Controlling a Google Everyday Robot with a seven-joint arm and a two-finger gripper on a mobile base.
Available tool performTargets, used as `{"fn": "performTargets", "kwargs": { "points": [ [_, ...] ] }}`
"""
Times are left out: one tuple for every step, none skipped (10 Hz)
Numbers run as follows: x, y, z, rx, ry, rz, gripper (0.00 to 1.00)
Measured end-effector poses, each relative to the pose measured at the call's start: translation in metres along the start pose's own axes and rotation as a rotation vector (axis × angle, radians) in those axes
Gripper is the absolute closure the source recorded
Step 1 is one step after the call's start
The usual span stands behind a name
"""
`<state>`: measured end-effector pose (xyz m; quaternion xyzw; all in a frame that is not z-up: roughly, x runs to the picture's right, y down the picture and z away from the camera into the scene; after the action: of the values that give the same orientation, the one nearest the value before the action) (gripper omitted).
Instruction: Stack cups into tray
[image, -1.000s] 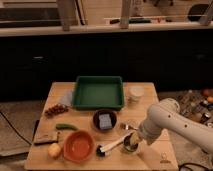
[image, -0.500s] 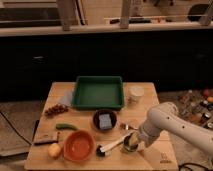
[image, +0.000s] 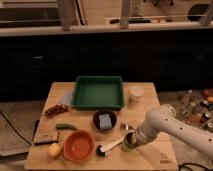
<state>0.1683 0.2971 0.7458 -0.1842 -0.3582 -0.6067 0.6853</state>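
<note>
The dark-green tray (image: 99, 92) sits at the back middle of the wooden table (image: 150, 162) and holds nothing. A pale translucent cup (image: 135, 93) stands upright just right of the tray. My gripper (image: 129, 142) is low over the table's front right, on the end of the white arm (image: 165, 122) that reaches in from the right. It is at a small dark cup-like object (image: 128, 145), which it partly hides. I cannot tell whether it holds that object.
A black bowl (image: 105, 120) with a grey-blue item stands in front of the tray. An orange bowl (image: 78, 145), a lemon (image: 54, 149), a green pod (image: 66, 127), a red cluster (image: 56, 109) and a white-handled brush (image: 110, 146) lie front left. Clutter (image: 200, 107) sits on the floor at the right.
The gripper has moved down a little and closed most of the way; the gripper stays low at the small dark object. That object has tilted slightly; nothing else on the table has shifted.
</note>
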Motion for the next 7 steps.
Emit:
{"fn": "performTargets", "kwargs": {
  "points": [
    [0.0, 0.0, -0.003, -0.005, 0.007, 0.005, 0.99],
    [0.001, -0.002, -0.009, -0.017, 0.02, 0.009, 1.0],
    [0.002, -0.005, -0.016, -0.031, 0.034, 0.011, 1.0],
    [0.004, -0.006, -0.025, -0.045, 0.05, 0.013, 1.0],
    [0.007, -0.006, -0.034, -0.061, 0.064, 0.016, 1.0],
    [0.01, -0.006, -0.044, -0.081, 0.079, 0.019, 1.0],
    [0.013, -0.004, -0.05, -0.095, 0.087, 0.021, 1.0]
  ]
}}
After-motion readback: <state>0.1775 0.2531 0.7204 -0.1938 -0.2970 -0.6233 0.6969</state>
